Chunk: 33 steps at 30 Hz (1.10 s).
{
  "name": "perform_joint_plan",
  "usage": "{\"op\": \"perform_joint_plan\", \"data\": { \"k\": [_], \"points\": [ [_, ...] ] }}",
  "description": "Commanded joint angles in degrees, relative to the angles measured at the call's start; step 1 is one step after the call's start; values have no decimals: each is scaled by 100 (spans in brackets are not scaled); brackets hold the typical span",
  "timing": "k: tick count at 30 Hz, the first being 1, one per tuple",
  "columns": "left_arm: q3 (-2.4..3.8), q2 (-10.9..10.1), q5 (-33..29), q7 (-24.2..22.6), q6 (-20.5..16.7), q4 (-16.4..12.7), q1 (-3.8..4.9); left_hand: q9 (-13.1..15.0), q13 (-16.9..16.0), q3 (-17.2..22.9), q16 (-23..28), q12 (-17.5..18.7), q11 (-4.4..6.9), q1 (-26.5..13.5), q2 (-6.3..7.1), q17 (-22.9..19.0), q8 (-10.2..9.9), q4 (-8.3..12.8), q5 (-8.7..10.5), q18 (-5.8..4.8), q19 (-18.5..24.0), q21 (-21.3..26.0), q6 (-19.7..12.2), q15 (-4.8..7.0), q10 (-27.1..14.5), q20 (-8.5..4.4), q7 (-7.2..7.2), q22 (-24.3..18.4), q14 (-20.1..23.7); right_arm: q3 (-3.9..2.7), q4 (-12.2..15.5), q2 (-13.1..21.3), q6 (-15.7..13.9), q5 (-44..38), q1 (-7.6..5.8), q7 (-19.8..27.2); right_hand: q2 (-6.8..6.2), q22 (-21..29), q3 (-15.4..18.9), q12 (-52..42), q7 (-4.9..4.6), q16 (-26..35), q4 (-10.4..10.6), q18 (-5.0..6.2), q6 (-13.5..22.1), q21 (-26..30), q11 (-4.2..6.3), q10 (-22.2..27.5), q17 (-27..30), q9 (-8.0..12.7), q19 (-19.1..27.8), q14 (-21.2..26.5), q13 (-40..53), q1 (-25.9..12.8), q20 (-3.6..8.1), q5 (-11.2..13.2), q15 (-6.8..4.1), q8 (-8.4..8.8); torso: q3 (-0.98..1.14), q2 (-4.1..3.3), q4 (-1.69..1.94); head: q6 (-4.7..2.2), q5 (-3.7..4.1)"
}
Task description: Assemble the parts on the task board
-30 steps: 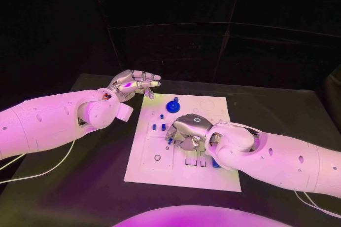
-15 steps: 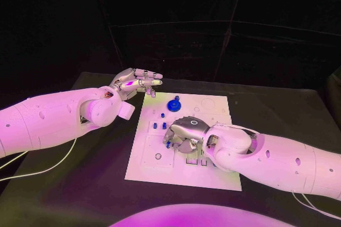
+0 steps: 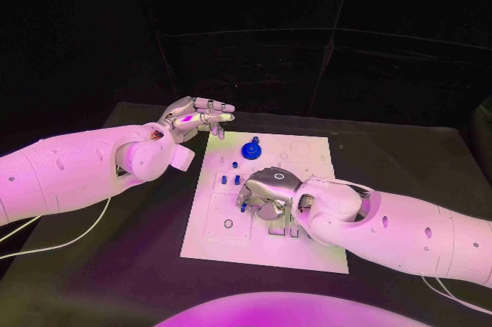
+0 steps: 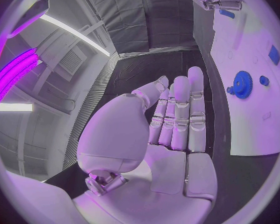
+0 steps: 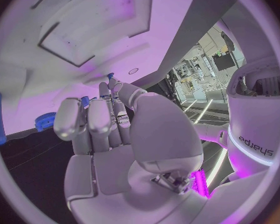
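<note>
Looking down from the head camera, I have the task board [image 3: 220,227] lying in the middle of the black table [image 3: 410,156], a white plate running from about 12 o'clock toward 6. My left hand [image 3: 193,119] hovers off the board's far corner at roughly 11 o'clock, above the table and not touching the plate. The left wrist camera shows its fingers [image 4: 180,109] stretched out straight and side by side, with nothing in the palm.

My right hand [image 3: 269,191] sits over the centre of the board, knuckles up and fingers curled down toward the surface. From the right wrist camera the fingers [image 5: 93,122] are bent inward against the palm side, and a small blue piece [image 5: 85,101] shows at their tips, but I cannot tell whether it is pinched or merely lying just behind them.

On the board, a blue gear [image 3: 250,153] stands at about 12 o'clock from the right hand, with a small blue peg [image 3: 255,141] just beyond it. Two short blue parts [image 3: 230,180] lie just beside the right hand at its 10 o'clock.
</note>
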<state>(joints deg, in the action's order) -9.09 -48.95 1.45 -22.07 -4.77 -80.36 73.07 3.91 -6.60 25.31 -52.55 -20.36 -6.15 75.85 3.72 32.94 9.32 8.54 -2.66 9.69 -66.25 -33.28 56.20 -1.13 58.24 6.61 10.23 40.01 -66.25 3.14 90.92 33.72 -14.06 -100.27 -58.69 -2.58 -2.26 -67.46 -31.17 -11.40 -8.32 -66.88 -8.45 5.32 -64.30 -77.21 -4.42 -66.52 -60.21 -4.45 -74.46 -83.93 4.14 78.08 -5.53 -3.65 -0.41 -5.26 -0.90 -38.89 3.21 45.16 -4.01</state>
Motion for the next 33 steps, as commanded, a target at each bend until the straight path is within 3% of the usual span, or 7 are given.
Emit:
{"op": "perform_joint_plan", "data": {
  "k": [1, 10, 18, 29, 33],
  "points": [
    [5, 0, -27, -20, 71, -6, 10, -8, -8, -2, 34, -25, -13, 21, -24, -8, 7, 22, -17, 71, 48, 39, -29, -4, -43, -3, 15, -8, 33, 1, 4, -12, 73, -224, -3, -91, -14, 5, -37, 33, -25, -14, 1, -29, 14, -14, -15, 17, 5, -6, 1, -151, 5, -52, -25, -26, 11, -2, 1, 3, 5, 7, 4],
    [5, -1, -27, -11, 82, -9, 10, -8, -8, -2, 34, -25, -13, 21, -24, -8, 7, 22, -17, 71, 48, 39, -29, -4, -43, -3, 15, -8, 33, 5, 1, -66, 218, -377, 8, -122, -28, 32, -26, 45, -27, -3, 2, -22, 20, 0, -20, 23, 26, -4, 27, -144, 4, -71, -31, -19, 16, 4, -1, -1, 3, 10, 3],
    [4, -6, -27, 0, 91, -8, 10, -10, -8, -6, 34, -32, -17, 21, -29, -14, 3, 23, -16, 71, 51, 40, -41, -7, -54, -1, 20, -8, 36, 139, 52, -27, 274, -431, 13, -133, -156, 123, 110, 140, -50, 19, 54, -1, 117, 57, -54, 126, 86, 18, 120, -114, -15, -240, -66, -95, 50, 65, -3, 4, 5, 12, 11],
    [4, -13, -27, 17, 100, -2, 10, -10, -8, -6, 34, -32, -17, 21, -29, -14, 3, 23, -16, 71, 51, 40, -41, -7, -54, -1, 20, -8, 36, 170, 89, 19, -98, -312, 14, -44, -307, 328, 277, 328, -121, 42, 124, 42, 327, 191, -152, 463, 167, 52, 283, -80, -48, -400, -135, -148, 131, 153, 2, 1, 4, 14, 16],
    [4, -15, -27, 27, 109, 4, 10, -10, -8, -6, 34, -32, -17, 21, -29, -14, 3, 23, -16, 71, 51, 40, -41, -7, -54, -1, 20, -8, 36, 172, 114, 54, -456, -244, 14, -18, -409, 974, 471, 498, -199, 503, 155, 175, 881, 625, -258, 1016, 744, 82, 780, 166, -49, -435, -224, -178, 227, 178, 1, 3, 1, -2, 25]
  ]
}}
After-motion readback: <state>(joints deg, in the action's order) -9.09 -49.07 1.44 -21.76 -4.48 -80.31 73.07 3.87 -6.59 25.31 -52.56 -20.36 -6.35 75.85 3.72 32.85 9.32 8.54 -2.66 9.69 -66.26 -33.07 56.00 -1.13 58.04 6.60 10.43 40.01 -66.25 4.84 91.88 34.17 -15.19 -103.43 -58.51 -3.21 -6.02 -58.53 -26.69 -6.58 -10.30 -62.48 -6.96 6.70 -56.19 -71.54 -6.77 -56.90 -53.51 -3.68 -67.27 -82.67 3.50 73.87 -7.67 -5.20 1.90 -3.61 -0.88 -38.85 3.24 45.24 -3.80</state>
